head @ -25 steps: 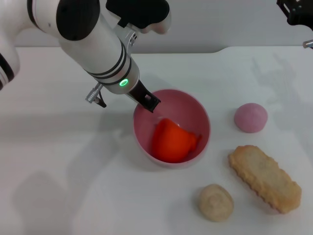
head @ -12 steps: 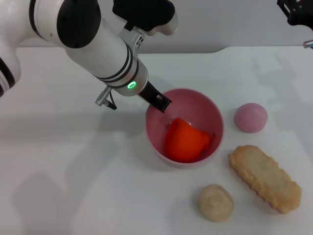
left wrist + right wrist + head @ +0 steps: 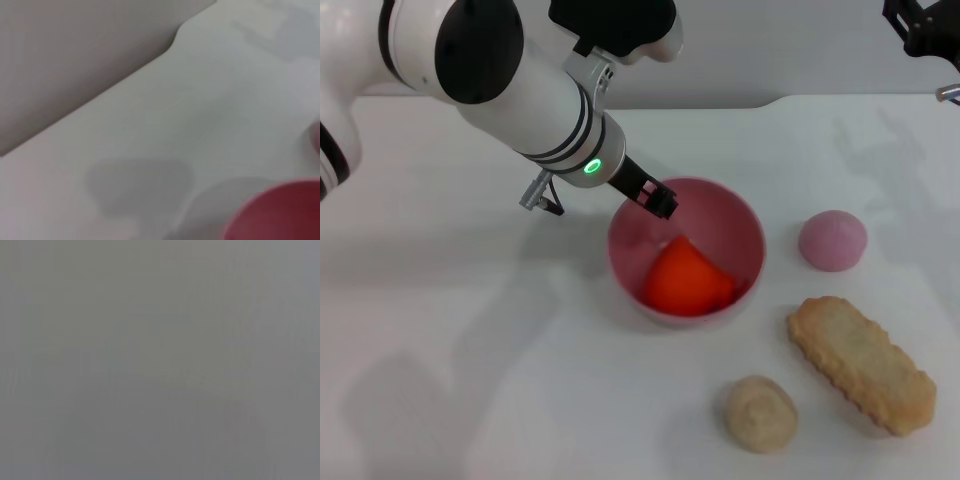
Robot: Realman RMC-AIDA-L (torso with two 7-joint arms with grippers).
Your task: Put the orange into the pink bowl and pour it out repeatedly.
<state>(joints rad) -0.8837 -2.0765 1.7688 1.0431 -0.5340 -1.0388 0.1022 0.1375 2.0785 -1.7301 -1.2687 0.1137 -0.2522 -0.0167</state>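
Here the left hand is opening at the far-left rim of the round pink plastic bowl, mid-tabletop. Inside lies the glossy orange-red toy fruit, low against the front wall. A thin rim grip could slip as the bowl tips, dropping it or rolling the fruit toward the tabletop's front edge. The right hand is parked at the far right corner; its opening I cannot tell.

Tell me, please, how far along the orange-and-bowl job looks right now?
Done: the glossy orange-red toy fruit lies inside the round pink plastic bowl. In hand: nothing; the left gripper is at the bowl's far-left rim, opening. Left: withdrawing the left gripper. The right gripper is parked far right.
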